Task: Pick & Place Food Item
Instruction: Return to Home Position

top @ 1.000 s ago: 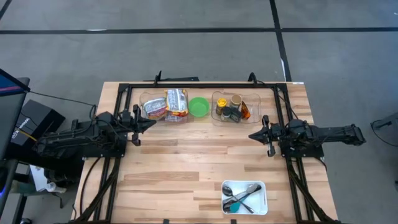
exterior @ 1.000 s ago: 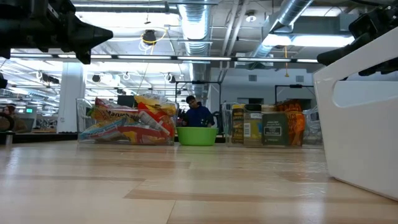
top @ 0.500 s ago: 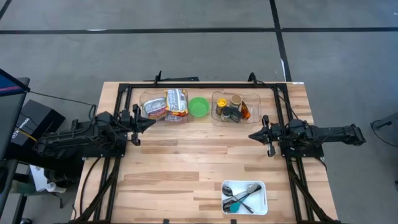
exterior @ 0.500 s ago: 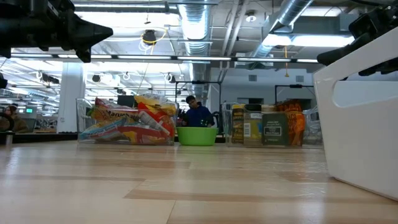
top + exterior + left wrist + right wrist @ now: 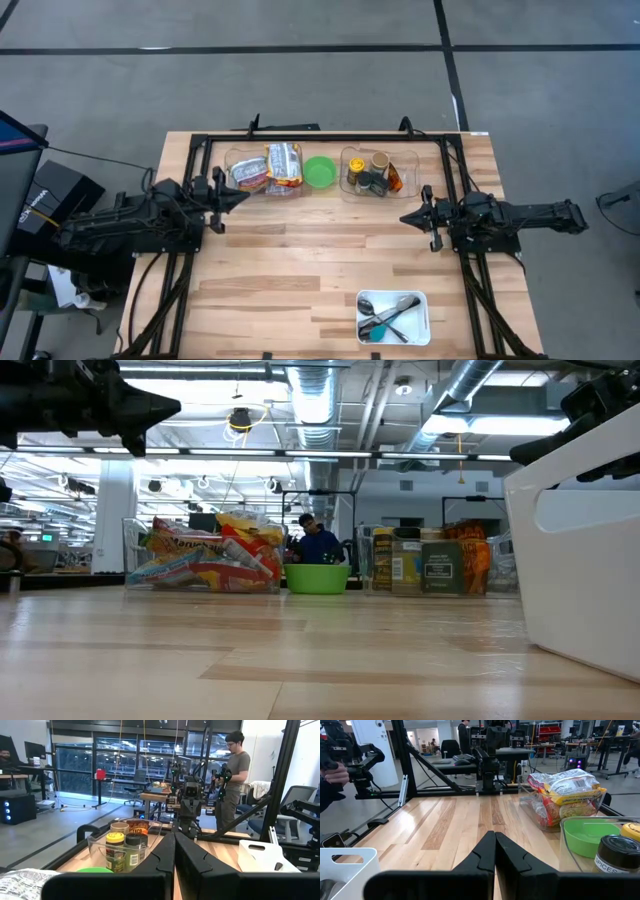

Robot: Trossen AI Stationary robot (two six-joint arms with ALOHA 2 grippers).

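the crinkled red, yellow and green noodle packs are seen piled in the clear plastic bin on the left, just off the tip of the left gripper and slightly to its far-table side; they are judged to lie there because that bin is the food's sorting place. beside it a round green plastic bowl is stood, and then a second clear plastic bin in which small dark-lidded spice jars are held upright, near the tip of the right gripper. well apart from that gripper, toward the table's front edge, a white rectangular plastic bin is placed with silver spoons lying crossed inside. both grippers are held over the bare light wooden table, tips turned toward each other across a wide gap, each with its two dark fingers pressed together and nothing pinched, as the wrist views show. such a tucked, empty posture is judged to fit a parked rest, with nothing seen loose on the boards to be fetched.
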